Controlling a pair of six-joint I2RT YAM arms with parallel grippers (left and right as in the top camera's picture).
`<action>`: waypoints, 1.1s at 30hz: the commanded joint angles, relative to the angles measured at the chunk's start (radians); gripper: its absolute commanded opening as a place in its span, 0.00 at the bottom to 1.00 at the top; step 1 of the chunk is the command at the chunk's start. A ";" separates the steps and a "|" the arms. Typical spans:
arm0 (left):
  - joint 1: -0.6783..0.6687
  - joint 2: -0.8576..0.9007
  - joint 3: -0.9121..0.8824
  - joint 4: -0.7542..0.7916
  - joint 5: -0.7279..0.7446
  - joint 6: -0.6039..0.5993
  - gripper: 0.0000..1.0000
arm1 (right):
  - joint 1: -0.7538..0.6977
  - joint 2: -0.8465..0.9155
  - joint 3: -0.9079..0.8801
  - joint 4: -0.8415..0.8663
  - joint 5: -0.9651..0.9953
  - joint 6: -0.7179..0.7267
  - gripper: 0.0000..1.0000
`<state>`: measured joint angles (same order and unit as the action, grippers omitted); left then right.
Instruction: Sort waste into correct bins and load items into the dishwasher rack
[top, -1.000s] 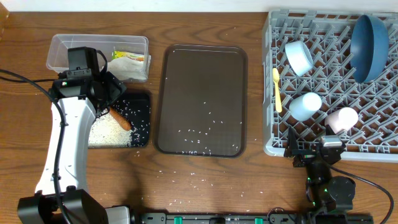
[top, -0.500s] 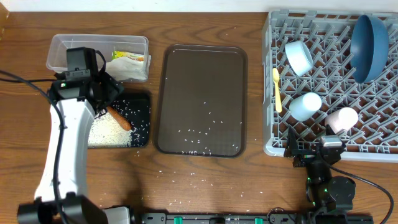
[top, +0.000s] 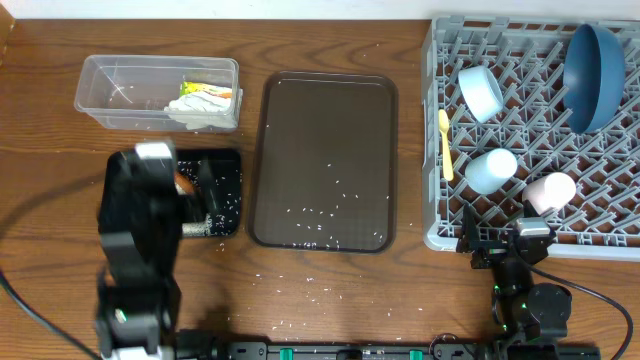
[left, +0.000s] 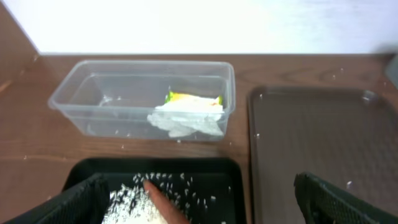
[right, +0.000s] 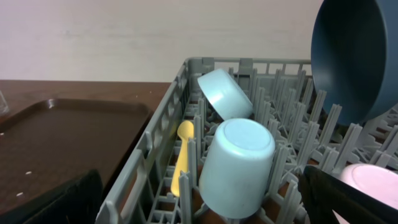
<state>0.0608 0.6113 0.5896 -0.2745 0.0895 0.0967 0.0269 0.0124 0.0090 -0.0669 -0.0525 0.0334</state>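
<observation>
A brown wooden table (top: 330, 290) runs back to a pale wall. Your left gripper (left: 208, 202) hangs over the black tray (left: 211, 171), fingers spread wide and holding nothing. Below it, rice (left: 134, 199) is heaped around the carrot stick (left: 163, 208). Beyond, the clear tub (left: 68, 93) holds the snack wrapper (left: 189, 99), its print too blurred to read, touching the tissue (left: 186, 121). The brown serving tray (top: 330, 120), flecked with grains, lies just beside the black tray, with bare wood between it and the dishwasher rack (top: 440, 235).

Your right gripper (top: 510, 240) sits at the rack's near rim, fingers apart and empty. Ahead of it stands the upturned light blue cup (right: 239, 165), with the spoon (right: 183, 158) to its left, the bowl (right: 225, 93) tilted behind, the pink cup (right: 373, 180) to the right and the plate (right: 357, 53) on edge.
</observation>
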 joint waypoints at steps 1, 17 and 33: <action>-0.013 -0.191 -0.201 0.064 0.034 0.082 0.97 | 0.010 -0.007 -0.003 -0.003 -0.005 -0.005 0.99; -0.052 -0.594 -0.573 0.177 -0.034 0.017 0.97 | 0.010 -0.007 -0.003 -0.003 -0.005 -0.005 0.99; -0.063 -0.605 -0.573 0.183 -0.033 0.018 0.97 | 0.010 -0.007 -0.003 -0.003 -0.005 -0.005 0.99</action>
<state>0.0025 0.0113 0.0452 -0.0807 0.0673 0.1276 0.0269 0.0120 0.0086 -0.0677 -0.0528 0.0334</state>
